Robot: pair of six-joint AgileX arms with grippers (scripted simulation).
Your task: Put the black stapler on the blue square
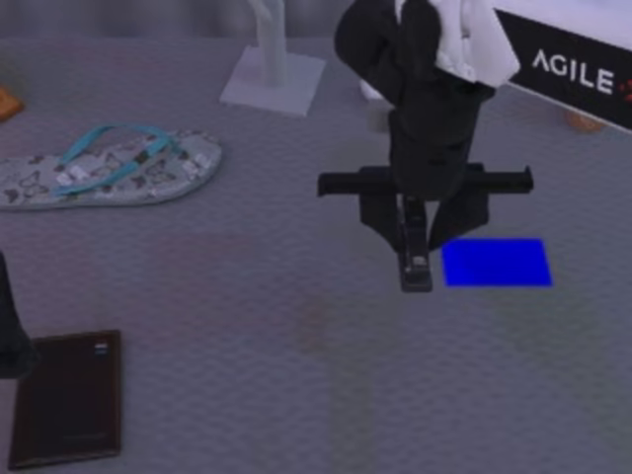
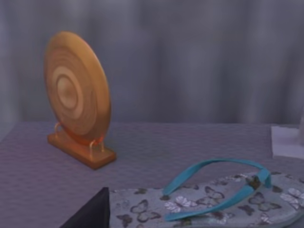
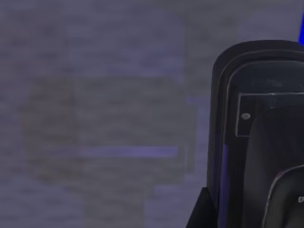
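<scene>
The black stapler (image 1: 416,265) hangs lengthwise in my right gripper (image 1: 416,229), which is shut on it, just left of the blue square (image 1: 496,263) and not over it. The right wrist view shows the stapler (image 3: 266,142) very close up, with one dark fingertip (image 3: 205,211) against its side and a sliver of the blue square (image 3: 301,29) at the frame's edge. My left gripper (image 1: 10,341) is parked at the table's left edge, open and empty; one of its fingers (image 2: 92,213) shows in the left wrist view.
A butterfly-print flip-flop (image 1: 109,168) with teal straps lies at the left. A dark brown book (image 1: 67,398) lies at the front left. A white stand (image 1: 274,79) rises at the back. A wooden disc (image 2: 78,90) on a holder stands at the far left.
</scene>
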